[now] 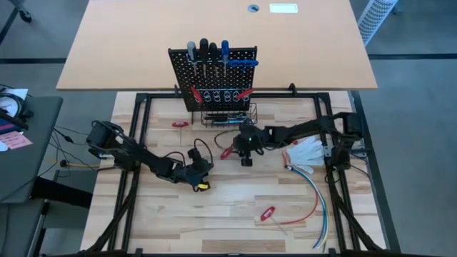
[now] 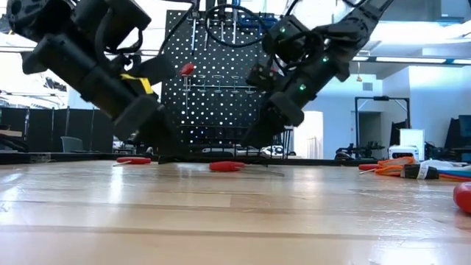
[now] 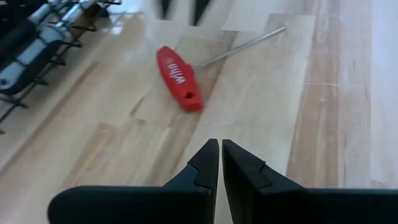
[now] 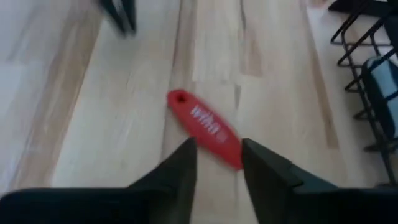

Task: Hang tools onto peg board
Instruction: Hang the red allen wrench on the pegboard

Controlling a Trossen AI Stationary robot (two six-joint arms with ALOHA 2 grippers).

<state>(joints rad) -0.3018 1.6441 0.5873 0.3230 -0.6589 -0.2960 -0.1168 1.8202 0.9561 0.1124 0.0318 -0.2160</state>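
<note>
A red-handled tool [image 4: 204, 127] with a thin metal shaft [image 3: 242, 45] lies flat on the wooden tabletop in front of the peg board [image 1: 213, 75]. Several screwdrivers [image 1: 207, 53] stand in the board's top. My right gripper [image 4: 217, 144] is open above the handle's near end, with one finger on each side of it and clear of it in the low view [image 2: 254, 140]. My left gripper [image 3: 220, 149] is shut and empty. It hangs low over the table a little to the tool's near left [image 1: 203, 168].
Two more red-handled tools lie on the table, one at the far left [image 1: 180, 123] and one near the front [image 1: 268, 213]. Red, blue and white cables [image 1: 314, 193] trail along the right side. A black wire basket [image 1: 228, 114] stands at the board's foot.
</note>
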